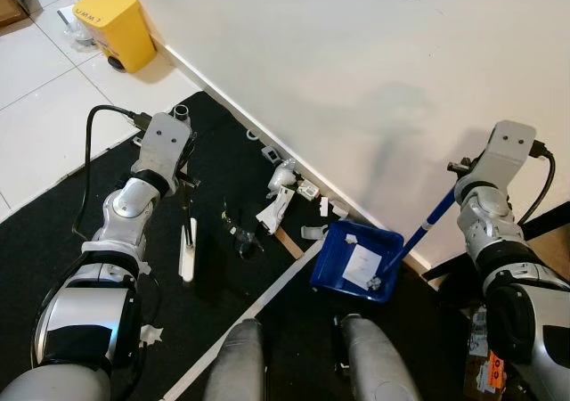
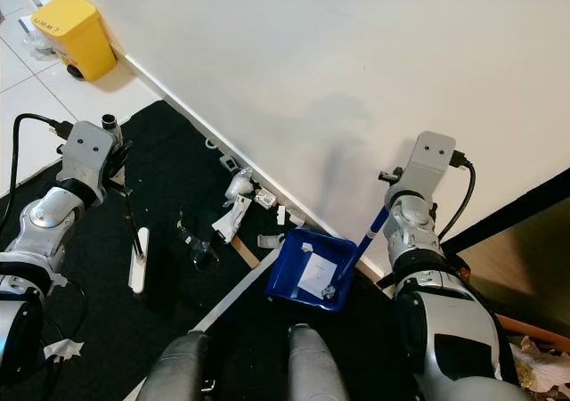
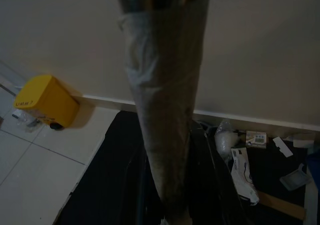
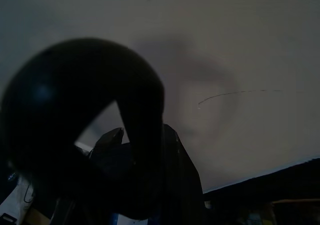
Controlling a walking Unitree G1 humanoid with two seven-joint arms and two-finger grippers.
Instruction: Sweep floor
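Observation:
My left gripper (image 1: 185, 184) is shut on the thin dark handle of a broom, whose white head (image 1: 188, 250) rests on the black mat (image 1: 53, 241). In the left wrist view the taped handle (image 3: 162, 110) runs straight down between the fingers. My right gripper (image 1: 464, 187) is shut on the long blue handle of a blue dustpan (image 1: 337, 269). The dustpan sits on the mat by the wall with a sheet of paper (image 1: 360, 264) in it. White scraps of litter (image 1: 278, 203) lie along the skirting board, and a clear plastic piece (image 1: 244, 241) lies between broom and pan.
A yellow bin (image 1: 114, 25) stands against the wall on the white tiles, far left. A white tape strip (image 1: 267, 294) crosses the mat toward my legs (image 1: 240, 361). The wall (image 1: 374, 80) closes the far side. Crumpled paper (image 2: 543, 370) lies at the right edge.

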